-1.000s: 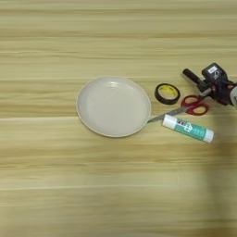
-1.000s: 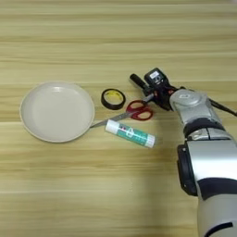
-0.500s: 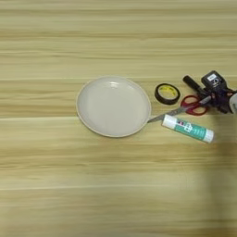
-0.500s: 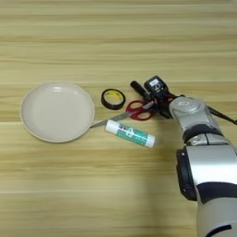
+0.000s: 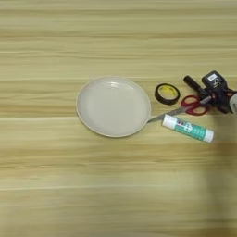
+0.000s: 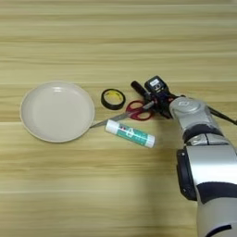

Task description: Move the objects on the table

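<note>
Right arm [image 6: 208,180]: a silver forearm fills the lower right corner of the right eye view and rises toward the middle right; its lower end is cut off by the bottom edge. The left eye view shows only a sliver of it at the right edge.

Table [image 5: 60,185]: light wood grain with pale horizontal stripes, filling both views.

Glue stick [image 6: 130,133]: white with a teal-green label, lying on its side just right of centre, slanting down to the right, apart from the gripper.

Plate [image 5: 88,115]: round, cream, at the centre left, with nothing lying in it.

Scissors [image 6: 135,111]: red handles at the right and a silver blade pointing down-left toward the plate's rim; whether the tip touches the rim cannot be made out. The handles lie right against the gripper.

Tape roll [image 6: 113,99]: a small black ring with a yellow inner face, lying flat just above the scissor blade, between plate and gripper.

Right gripper [image 6: 155,95]: black, at the middle right, over the scissor handles. Its fingers merge into one dark cluster, but they are shut; whether they hold anything thin cannot be told.

Marker pen [image 6: 138,89]: a slim black stick jutting up-left from the gripper's cluster; only its upper end is distinct, the rest is lost among the black parts.
</note>
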